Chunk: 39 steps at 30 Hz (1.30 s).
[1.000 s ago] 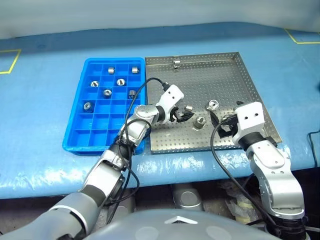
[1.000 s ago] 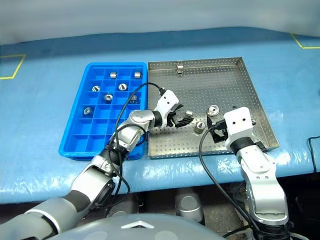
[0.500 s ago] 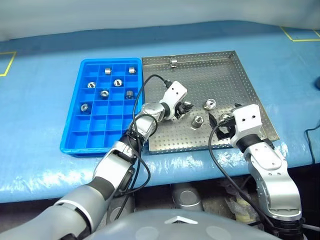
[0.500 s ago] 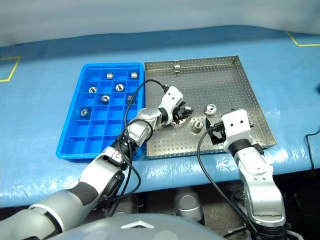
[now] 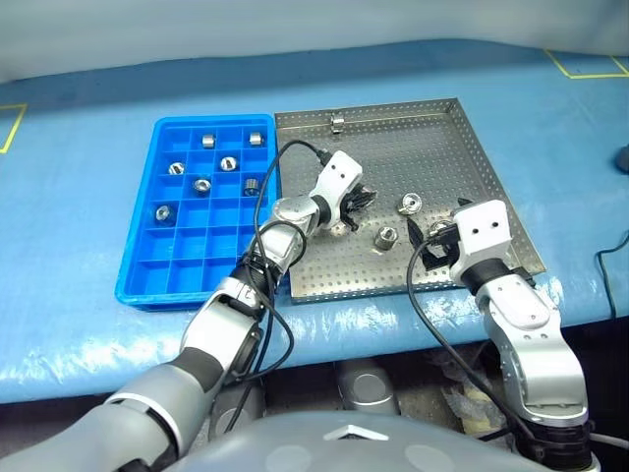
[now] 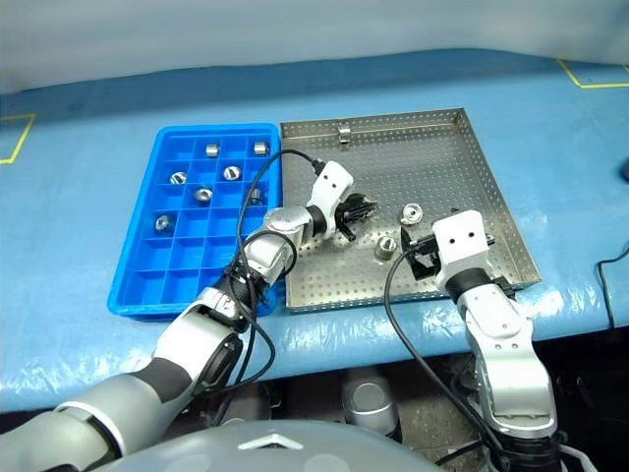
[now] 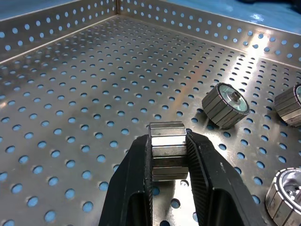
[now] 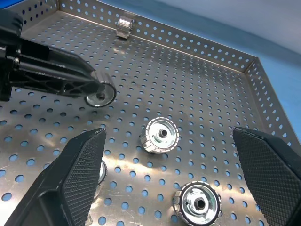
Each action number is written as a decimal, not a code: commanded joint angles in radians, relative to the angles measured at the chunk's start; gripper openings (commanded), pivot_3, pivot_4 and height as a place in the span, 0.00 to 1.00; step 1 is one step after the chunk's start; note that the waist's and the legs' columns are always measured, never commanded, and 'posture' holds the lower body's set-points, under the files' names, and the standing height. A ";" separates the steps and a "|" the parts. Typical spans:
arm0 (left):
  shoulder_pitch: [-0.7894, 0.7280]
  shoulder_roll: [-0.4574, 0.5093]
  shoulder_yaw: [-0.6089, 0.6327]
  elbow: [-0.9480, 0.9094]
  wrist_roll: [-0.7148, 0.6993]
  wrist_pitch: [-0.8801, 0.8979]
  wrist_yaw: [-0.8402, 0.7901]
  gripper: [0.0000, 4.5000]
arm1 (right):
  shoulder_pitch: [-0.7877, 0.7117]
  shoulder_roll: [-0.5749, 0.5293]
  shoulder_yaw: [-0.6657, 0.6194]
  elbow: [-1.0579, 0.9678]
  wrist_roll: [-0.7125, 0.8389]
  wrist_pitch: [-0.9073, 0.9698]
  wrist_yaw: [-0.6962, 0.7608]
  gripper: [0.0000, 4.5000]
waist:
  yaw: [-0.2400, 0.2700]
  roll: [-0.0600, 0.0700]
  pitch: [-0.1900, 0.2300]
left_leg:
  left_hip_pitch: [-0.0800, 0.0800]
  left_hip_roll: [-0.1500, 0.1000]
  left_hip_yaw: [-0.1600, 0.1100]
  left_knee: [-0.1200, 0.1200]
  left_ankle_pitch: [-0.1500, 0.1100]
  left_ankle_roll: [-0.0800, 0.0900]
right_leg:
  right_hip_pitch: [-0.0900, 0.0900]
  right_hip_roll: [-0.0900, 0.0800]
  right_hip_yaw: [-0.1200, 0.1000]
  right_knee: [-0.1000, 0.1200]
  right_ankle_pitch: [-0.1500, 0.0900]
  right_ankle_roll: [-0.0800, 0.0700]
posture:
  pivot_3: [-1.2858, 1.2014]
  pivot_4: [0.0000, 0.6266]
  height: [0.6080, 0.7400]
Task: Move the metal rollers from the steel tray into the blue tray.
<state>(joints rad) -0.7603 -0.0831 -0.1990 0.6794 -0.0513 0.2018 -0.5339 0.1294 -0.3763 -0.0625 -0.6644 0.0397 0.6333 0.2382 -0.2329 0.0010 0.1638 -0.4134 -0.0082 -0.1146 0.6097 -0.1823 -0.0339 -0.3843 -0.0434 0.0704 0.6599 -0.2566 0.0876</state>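
While the left gripper hangs over the middle of the steel tray, its two black fingers are closed on one metal roller, clamped by its flat ends. The held roller sits clear of the perforated floor, as the right wrist view also shows. The right gripper hovers low over the near right part of the same tray, fingers spread wide and holding nothing.

Loose rollers on the steel tray: three near the centre and the right gripper, and one against the far rim. The far half of the tray floor between these is bare perforated metal, bounded by the low raised rim.

The blue tray lies just beside the steel tray's left edge, rims almost touching. Seven rollers sit in compartments of its far half; the near rows are unoccupied.
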 commanded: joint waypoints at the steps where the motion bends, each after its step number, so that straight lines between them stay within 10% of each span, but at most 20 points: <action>1: 0.003 0.043 0.071 -0.223 -0.073 0.058 -0.021 0.16 | -0.017 -0.002 -0.001 -0.011 -0.004 -0.028 0.004 1.00 | 0.000 0.000 0.000 | 0.000 0.000 0.000 0.000 0.000 0.000 | 0.000 0.000 0.000 0.000 0.000 0.000 | 0.42 0.24 1.00; 16: 0.456 0.884 0.284 -1.222 -0.219 0.742 -0.238 0.16 | -0.118 -0.011 0.064 0.089 0.023 -0.058 0.073 1.00 | 0.074 0.000 0.003 | 0.000 0.003 -0.001 -0.007 0.000 0.000 | -0.005 0.001 0.000 0.003 -0.003 -0.005 | 0.49 0.24 1.00; 22: 0.640 0.924 0.433 -1.306 -0.237 0.807 -0.180 0.16 | -0.176 -0.019 0.089 0.139 0.027 -0.069 0.104 1.00 | 0.161 -0.002 0.004 | 0.001 0.003 -0.001 -0.009 0.000 -0.001 | -0.006 0.001 -0.001 0.003 -0.004 -0.007 | 0.52 0.24 1.00; 33: 0.719 0.924 0.323 -1.286 -0.233 0.780 -0.134 0.16 | -0.193 -0.030 0.089 0.139 0.024 -0.064 0.127 1.00 | 0.197 -0.003 0.004 | 0.001 0.002 0.000 -0.010 0.001 -0.002 | -0.006 -0.001 -0.002 0.002 -0.004 -0.008 | 0.52 0.24 1.00; 39: 0.662 0.920 0.323 -1.251 -0.243 0.801 -0.116 0.59 | -0.171 -0.036 0.068 0.120 0.019 -0.056 0.113 1.00 | 0.195 -0.003 0.004 | 0.001 0.003 0.000 -0.012 0.001 -0.002 | -0.007 0.000 -0.002 0.003 -0.004 -0.009 | 0.51 0.24 1.00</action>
<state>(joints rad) -0.0720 0.8306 0.1069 -0.5670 -0.2873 0.9970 -0.6569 -0.0455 -0.4055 0.0294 -0.4954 0.0622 0.5783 0.3617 -0.0379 -0.0016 0.1676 -0.4121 -0.0055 -0.1147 0.5980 -0.1816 -0.0359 -0.3912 -0.0437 0.0680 0.6630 -0.2609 0.0785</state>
